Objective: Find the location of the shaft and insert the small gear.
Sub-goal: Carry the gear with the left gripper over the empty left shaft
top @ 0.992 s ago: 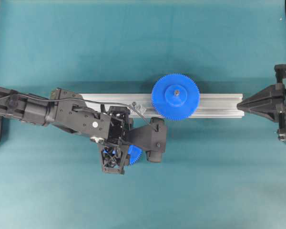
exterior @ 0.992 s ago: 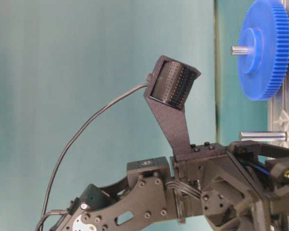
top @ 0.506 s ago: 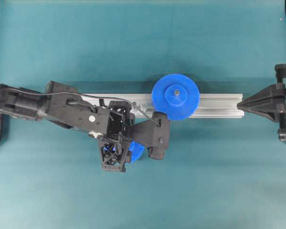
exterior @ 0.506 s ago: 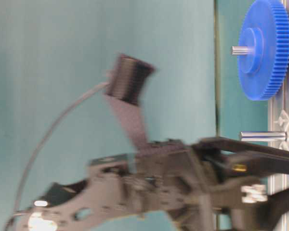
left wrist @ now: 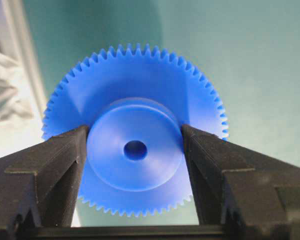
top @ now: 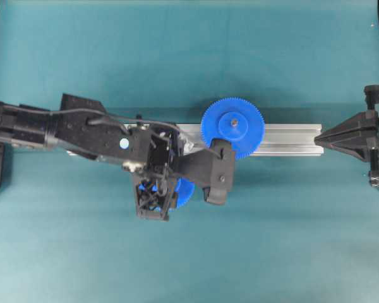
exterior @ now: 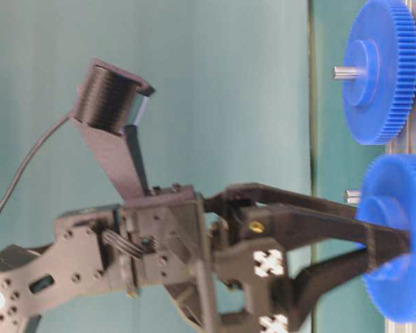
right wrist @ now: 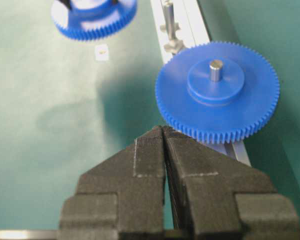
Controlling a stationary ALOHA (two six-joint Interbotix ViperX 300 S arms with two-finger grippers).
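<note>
The small gear (left wrist: 140,80), a blue toothed wheel, sits between my left gripper's (left wrist: 135,131) fingers, which are shut on its raised hub. In the overhead view the left gripper (top: 164,189) hangs just in front of the rail with the small gear (top: 184,189) peeking out under it. The shaft (right wrist: 169,20) stands upright on the rail, left of the larger gear (right wrist: 240,105). At table level the small gear (exterior: 402,236) is lifted beside the shaft's tip (exterior: 351,196). My right gripper (right wrist: 163,129) is shut and empty at the rail's right end.
The larger blue gear (top: 215,132) sits on its own pin on the aluminium rail (top: 290,139). The right gripper (top: 319,137) points at the rail's end. A small white fleck (right wrist: 102,52) lies on the teal mat. Black frame posts stand at the table's edges.
The left arm moved up, carrying the small gear. The gear has come into the table-level view beside the shaft. The right arm has not moved.
</note>
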